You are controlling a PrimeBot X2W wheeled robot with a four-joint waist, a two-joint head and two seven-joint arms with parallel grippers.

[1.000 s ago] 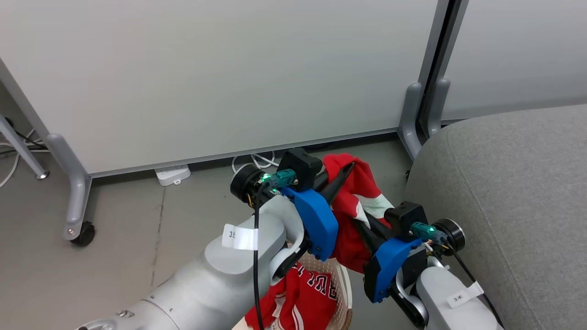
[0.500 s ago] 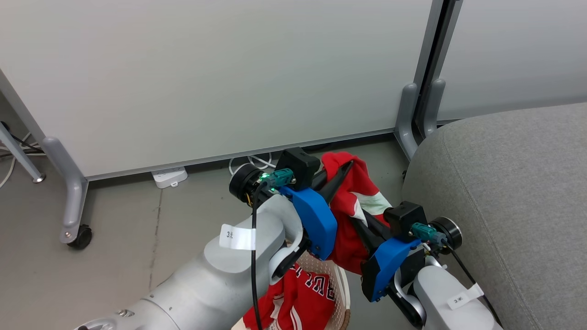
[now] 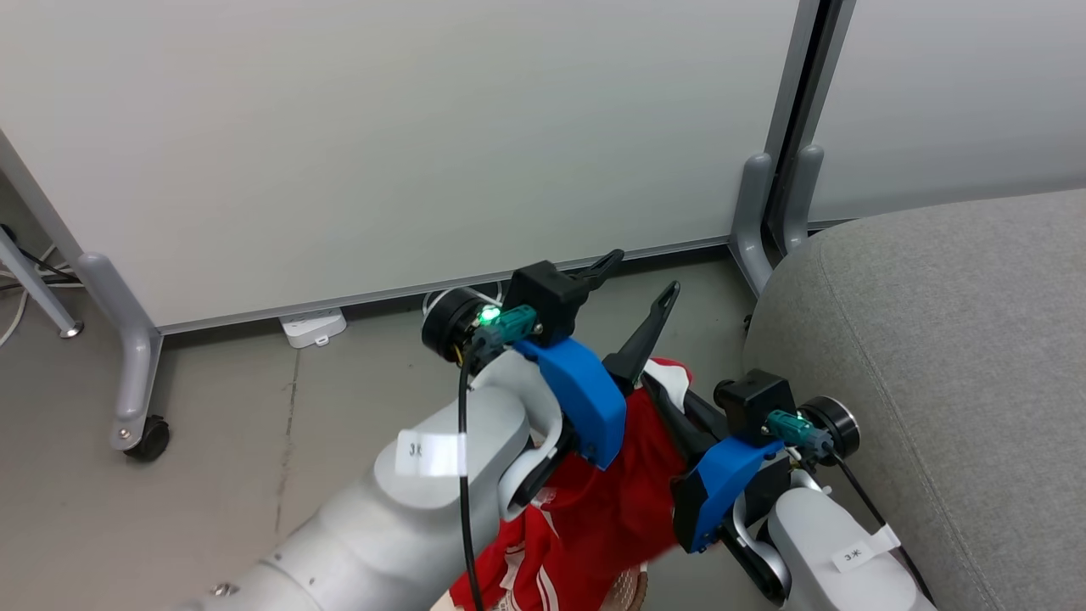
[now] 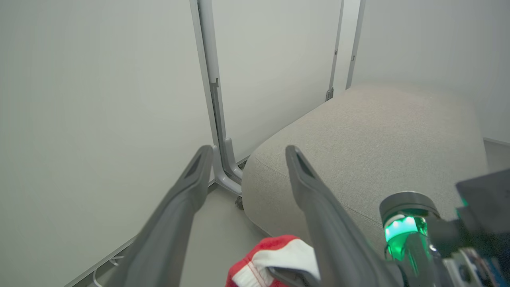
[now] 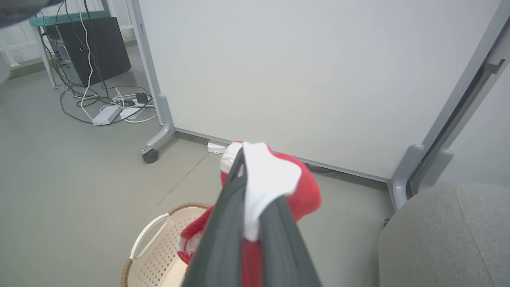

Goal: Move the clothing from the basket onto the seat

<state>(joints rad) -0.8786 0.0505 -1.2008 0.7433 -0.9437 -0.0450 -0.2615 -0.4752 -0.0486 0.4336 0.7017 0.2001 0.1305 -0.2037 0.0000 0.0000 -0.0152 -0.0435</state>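
The clothing is red with white trim. One piece (image 3: 624, 496) hangs from my right gripper (image 3: 668, 396), which is shut on its white-edged top (image 5: 271, 175) just left of the grey seat (image 3: 950, 339). My left gripper (image 3: 636, 278) stands open above that piece, holding nothing, and its fingers (image 4: 297, 167) frame the seat (image 4: 366, 135) with the cloth (image 4: 275, 255) below them. More red cloth with white stripes (image 3: 517, 573) lies in the cream perforated basket (image 5: 157, 249) on the floor under my arms. Only a bit of the basket rim (image 3: 638, 587) shows in the head view.
White partition panels on grey wheeled feet (image 3: 136, 373) stand close behind. One post (image 3: 755, 212) sits at the seat's corner. A power strip (image 3: 316, 325) and cables lie at the panel's base. A black box with wires (image 5: 91, 44) stands far left.
My left gripper has opened and let go of the red piece, lifting a little. The cloth has dropped and now hangs lower from my right gripper, which stays shut.
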